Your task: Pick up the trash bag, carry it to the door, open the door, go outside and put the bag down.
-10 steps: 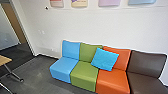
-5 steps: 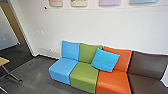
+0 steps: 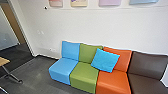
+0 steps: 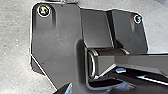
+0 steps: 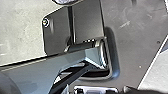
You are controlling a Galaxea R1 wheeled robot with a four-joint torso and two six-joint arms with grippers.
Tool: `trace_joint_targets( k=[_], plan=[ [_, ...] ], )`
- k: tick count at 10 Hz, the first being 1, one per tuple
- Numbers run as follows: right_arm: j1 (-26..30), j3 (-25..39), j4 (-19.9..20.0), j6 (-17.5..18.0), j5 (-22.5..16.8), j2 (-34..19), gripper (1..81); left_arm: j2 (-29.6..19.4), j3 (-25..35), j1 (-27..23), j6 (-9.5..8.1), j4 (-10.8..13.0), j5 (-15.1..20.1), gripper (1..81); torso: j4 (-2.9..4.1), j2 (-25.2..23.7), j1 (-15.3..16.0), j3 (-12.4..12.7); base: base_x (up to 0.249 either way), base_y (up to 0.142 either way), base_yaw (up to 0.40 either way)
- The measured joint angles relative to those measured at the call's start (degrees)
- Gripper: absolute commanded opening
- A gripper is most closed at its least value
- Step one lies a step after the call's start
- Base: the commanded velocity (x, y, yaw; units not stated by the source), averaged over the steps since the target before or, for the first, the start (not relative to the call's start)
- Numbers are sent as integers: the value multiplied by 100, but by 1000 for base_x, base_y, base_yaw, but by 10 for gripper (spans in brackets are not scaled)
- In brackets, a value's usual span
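Observation:
A doorway (image 3: 23, 37) opens in the white wall at the left of the head view, with dark carpet and a brown upright panel (image 3: 16, 22) beyond it. I cannot tell whether that panel is a door. At the bottom edge of the left wrist view, a dark, shiny part of what looks like my left gripper (image 4: 65, 89) shows over the robot's own plate. Low in the right wrist view is a partly cut-off piece of my right gripper (image 5: 97, 90), near the robot's jointed bar. Whether either one holds anything is unclear.
Ahead stands a row of joined seats, blue (image 3: 63, 68), green (image 3: 84, 75), orange (image 3: 112, 81) and brown (image 3: 147, 82), with a bright blue cushion (image 3: 105, 60). A table (image 3: 3, 61) with metal legs reaches in at left. Pale floor (image 4: 15, 50) lies beneath the left wrist camera.
Since the earliest picture, the head camera has shifted slightly, with the seats a touch larger and the table nearer the left edge. Between the last two pictures it looks still.

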Motion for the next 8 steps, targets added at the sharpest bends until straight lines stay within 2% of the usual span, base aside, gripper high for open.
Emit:
trace_joint_targets(
  k=[6,8],
  plan=[
    [38,1866,5,5,-24,-1302,811,-1119,1231,-4,-104,-50,1,811,0,-30,18,0,0,0,0],
    [41,2324,5,9,-24,-1657,811,-1423,1738,-26,-105,-217,34,811,0,-304,184,-29,0,0,0]
  ],
)
